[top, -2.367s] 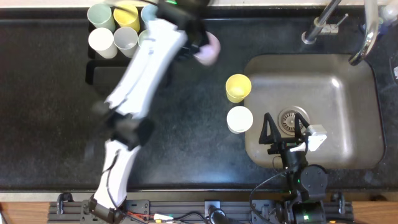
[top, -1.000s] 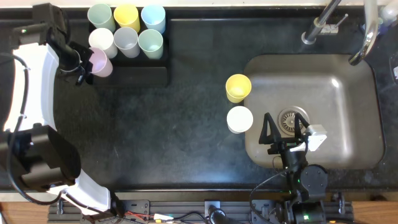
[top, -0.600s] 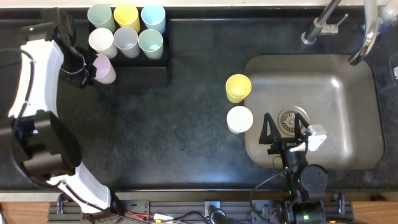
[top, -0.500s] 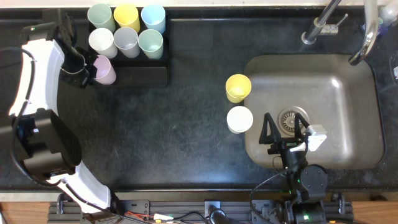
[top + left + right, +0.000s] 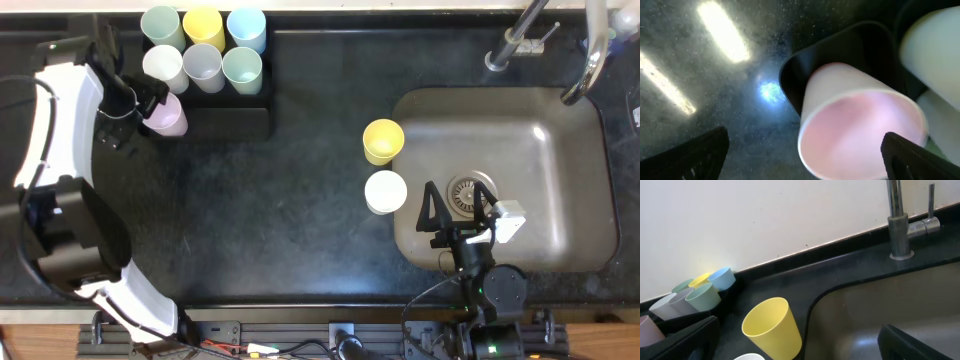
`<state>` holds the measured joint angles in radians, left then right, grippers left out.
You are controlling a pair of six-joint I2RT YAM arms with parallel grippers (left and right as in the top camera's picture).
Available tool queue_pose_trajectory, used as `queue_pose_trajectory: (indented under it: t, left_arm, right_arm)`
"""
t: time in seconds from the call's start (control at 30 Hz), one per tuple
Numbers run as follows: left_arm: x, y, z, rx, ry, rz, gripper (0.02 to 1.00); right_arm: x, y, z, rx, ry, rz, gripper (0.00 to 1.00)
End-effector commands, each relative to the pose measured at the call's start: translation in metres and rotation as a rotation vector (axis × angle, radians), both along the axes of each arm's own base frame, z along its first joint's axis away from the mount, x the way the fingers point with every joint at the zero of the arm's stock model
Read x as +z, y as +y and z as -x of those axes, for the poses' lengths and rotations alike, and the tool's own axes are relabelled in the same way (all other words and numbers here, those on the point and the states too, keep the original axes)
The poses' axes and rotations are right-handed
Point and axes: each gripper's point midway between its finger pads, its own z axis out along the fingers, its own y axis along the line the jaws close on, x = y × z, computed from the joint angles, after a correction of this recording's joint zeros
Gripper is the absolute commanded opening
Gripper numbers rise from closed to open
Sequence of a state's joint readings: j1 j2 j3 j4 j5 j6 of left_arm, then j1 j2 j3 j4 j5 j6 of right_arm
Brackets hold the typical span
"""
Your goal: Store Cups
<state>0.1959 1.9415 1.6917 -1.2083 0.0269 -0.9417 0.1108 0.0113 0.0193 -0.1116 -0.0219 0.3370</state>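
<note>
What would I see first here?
A pink cup sits tilted in a corner slot of the black rack, with the left gripper open over its rim. Six more cups crowd the rack beside it. A yellow cup and a white cup wait beside the sink.

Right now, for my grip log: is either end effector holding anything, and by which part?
Nothing is held. Left end effector open over the rim of the pink cup in the rack; right end effector open, empty.

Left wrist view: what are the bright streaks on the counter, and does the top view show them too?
Left wrist view: light reflections on the glossy counter, beside the pink cup. Top view: only a faint sheen on the counter near the sink.
</note>
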Motion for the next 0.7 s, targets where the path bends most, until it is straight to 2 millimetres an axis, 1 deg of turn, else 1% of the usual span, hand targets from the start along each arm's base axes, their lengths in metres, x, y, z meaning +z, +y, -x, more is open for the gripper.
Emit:
queue_pose_trajectory:
  t: [0.03, 0.07, 0.13, 0.2, 0.27, 0.33, 0.37, 0.4, 0.43, 0.5, 0.6, 0.7]
  left_arm:
    - [0.087, -0.025, 0.0, -0.114, -0.232, -0.043, 0.998]
    - [0.098, -0.034, 0.002, -0.145, -0.261, -0.048, 0.998]
    - [0.118, -0.064, 0.003, -0.26, -0.326, -0.065, 0.998]
    - [0.13, -0.103, 0.002, -0.388, -0.375, -0.088, 0.998]
    - [0.133, -0.147, 0.002, -0.502, -0.403, -0.117, 0.998]
    - [0.131, -0.198, -0.001, -0.609, -0.449, -0.144, 0.998]
    - [0.128, -0.243, -0.003, -0.671, -0.498, -0.148, 0.998]
    - [0.12, -0.299, 0.002, -0.765, -0.541, -0.123, 0.998]
    - [0.114, -0.321, 0.007, -0.798, -0.545, -0.102, 0.998]
    - [0.096, -0.353, 0.026, -0.803, -0.502, -0.044, 0.998]
    - [0.073, -0.384, 0.055, -0.85, -0.411, 0.037, 0.998]
    - [0.059, -0.394, 0.065, -0.881, -0.356, 0.083, 0.998]
  right_arm:
    - [0.003, -0.001, 0.0, -0.003, -0.014, -0.002, 0.998]
    - [0.003, -0.001, 0.0, -0.003, -0.014, -0.001, 0.998]
    - [0.003, -0.001, 0.0, -0.003, -0.014, -0.001, 0.998]
    - [0.003, -0.001, 0.0, -0.003, -0.014, -0.002, 0.998]
    - [0.003, -0.001, 0.0, -0.003, -0.014, -0.001, 0.998]
    - [0.003, -0.001, 0.0, -0.003, -0.014, -0.002, 0.998]
    - [0.003, -0.001, 0.0, -0.003, -0.014, -0.001, 0.998]
    - [0.003, -0.001, 0.0, -0.003, -0.014, -0.002, 0.998]
    - [0.003, -0.001, 0.0, -0.003, -0.014, -0.002, 0.996]
    - [0.003, -0.001, 0.0, -0.003, -0.014, -0.001, 0.998]
    - [0.003, -0.001, 0.0, -0.003, -0.014, -0.001, 0.998]
    - [0.003, -0.001, 0.0, -0.003, -0.014, -0.001, 0.996]
